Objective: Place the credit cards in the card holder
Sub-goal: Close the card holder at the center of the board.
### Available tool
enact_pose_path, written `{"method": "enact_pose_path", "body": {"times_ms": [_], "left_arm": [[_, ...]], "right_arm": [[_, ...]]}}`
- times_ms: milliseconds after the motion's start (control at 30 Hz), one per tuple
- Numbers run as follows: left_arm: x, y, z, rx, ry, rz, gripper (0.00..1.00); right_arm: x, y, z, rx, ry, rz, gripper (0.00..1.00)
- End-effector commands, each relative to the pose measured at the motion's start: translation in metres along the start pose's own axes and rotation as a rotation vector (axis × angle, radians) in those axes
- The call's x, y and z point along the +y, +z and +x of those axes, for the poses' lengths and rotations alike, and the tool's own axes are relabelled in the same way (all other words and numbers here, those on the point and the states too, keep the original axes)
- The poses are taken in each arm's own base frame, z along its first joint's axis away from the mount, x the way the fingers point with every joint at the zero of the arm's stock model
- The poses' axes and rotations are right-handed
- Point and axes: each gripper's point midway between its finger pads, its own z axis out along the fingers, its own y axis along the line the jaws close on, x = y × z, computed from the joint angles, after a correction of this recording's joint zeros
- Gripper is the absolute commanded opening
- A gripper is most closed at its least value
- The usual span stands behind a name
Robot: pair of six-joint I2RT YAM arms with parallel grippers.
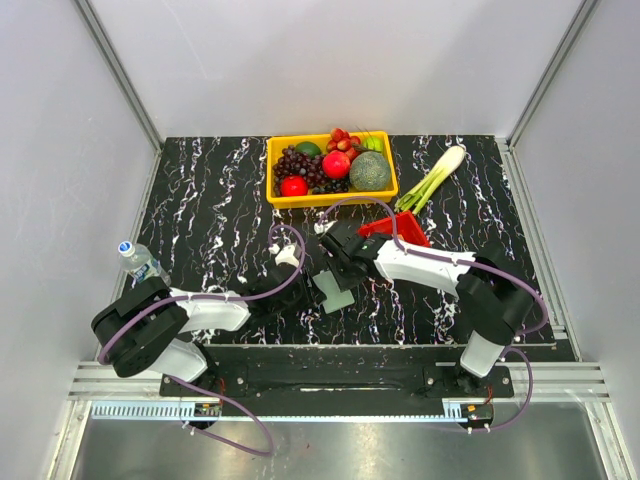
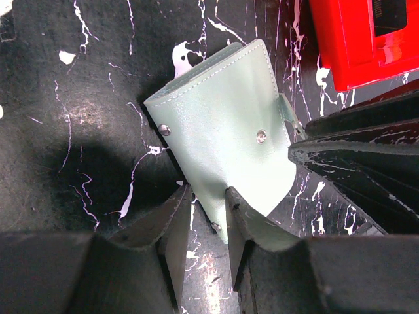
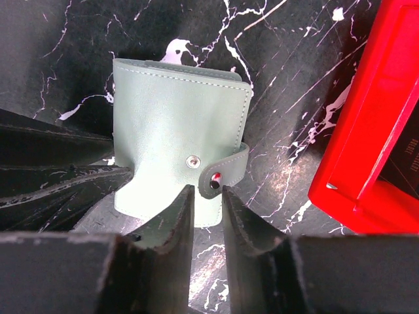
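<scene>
Left wrist view: the left gripper (image 2: 203, 219) is still part open at the card holder's edge, away from the red basket (image 2: 353, 46). The right gripper (image 3: 204, 212) straddles the edge beside the snap strap (image 3: 229, 165) (whether it is clamped cannot be told). Light and floppy, the holder likely buckles; its stitched edges should grip best.

On my table (image 1: 220, 190): yellow fruit bin (image 1: 270, 175), far edge; leek (image 1: 430, 180) beside it; red basket (image 1: 412, 232) and card holder (image 1: 337, 292) mid-table; bottle (image 1: 140, 262), left edge.

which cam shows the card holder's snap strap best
Right wrist: the strap and its snap face the lens, close up. Left wrist shows the holder with the strap barely peeking out; top shows a small pale patch.
</scene>
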Motion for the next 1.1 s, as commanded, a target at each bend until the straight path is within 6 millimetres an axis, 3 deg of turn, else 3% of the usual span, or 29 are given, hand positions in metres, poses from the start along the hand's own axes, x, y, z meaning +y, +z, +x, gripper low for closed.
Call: {"method": "enact_pose_path", "body": {"times_ms": [0, 400, 1067], "left_arm": [[-0.0051, 0.0023, -0.0086, -0.026, 0.022, -0.003, 0.32], [-0.0067, 0.0032, -0.0077, -0.02, 0.024, 0.003, 0.31], [-0.0058, 0.0034, -0.006, -0.015, 0.024, 0.005, 0.3]], "right_arm": [[0.0066, -0.0093, -0.022, -0.074, 0.006, -0.009, 0.26], [0.0081, -0.0129, -0.0246, -0.092, 0.027, -0.018, 0.34], [0.007, -0.0079, -0.0226, -0.097, 0.052, -0.01, 0.13]]}}
